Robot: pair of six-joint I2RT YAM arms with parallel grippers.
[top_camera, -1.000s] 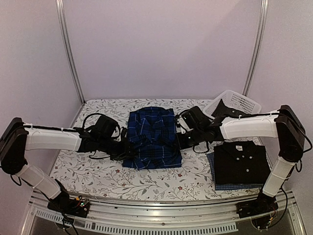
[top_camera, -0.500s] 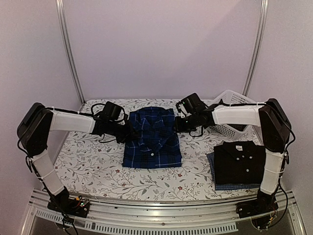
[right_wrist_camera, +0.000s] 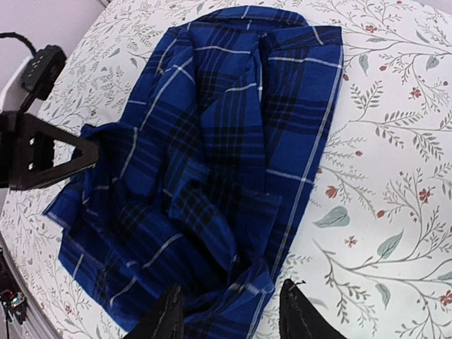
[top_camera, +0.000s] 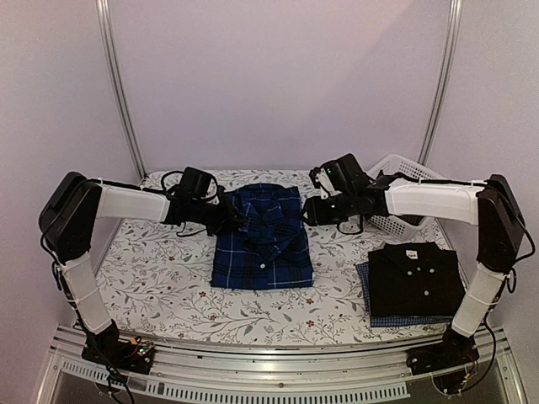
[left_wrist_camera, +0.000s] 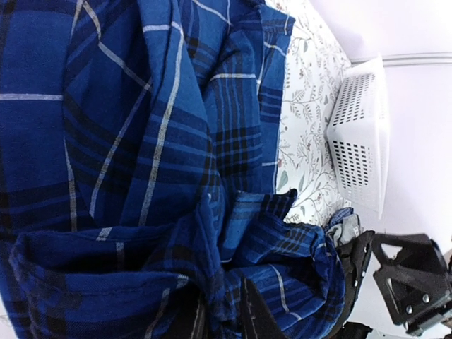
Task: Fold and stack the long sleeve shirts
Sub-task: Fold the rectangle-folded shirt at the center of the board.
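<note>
Midway across the worktop (top_camera: 160, 290), the dark blue plaid shirt (top_camera: 262, 238) lies folded between two grippers.
Left gripper (left_wrist_camera: 220, 316) pinches cloth at its left edge; right gripper (right_wrist_camera: 229, 316) hangs at the right edge, fingers apart, holding nothing. Black shirt (top_camera: 415, 276) sits on the blue check shirt (top_camera: 404, 321) at right. Lifting by the one pinched side could drag the fold open.

The plaid shirt (top_camera: 261, 240) is showing soft, matt woven cloth; the black shirt (top_camera: 415, 278) is looking matt too; the far-right basket (top_camera: 417, 177) is showing smooth white plastic
</note>
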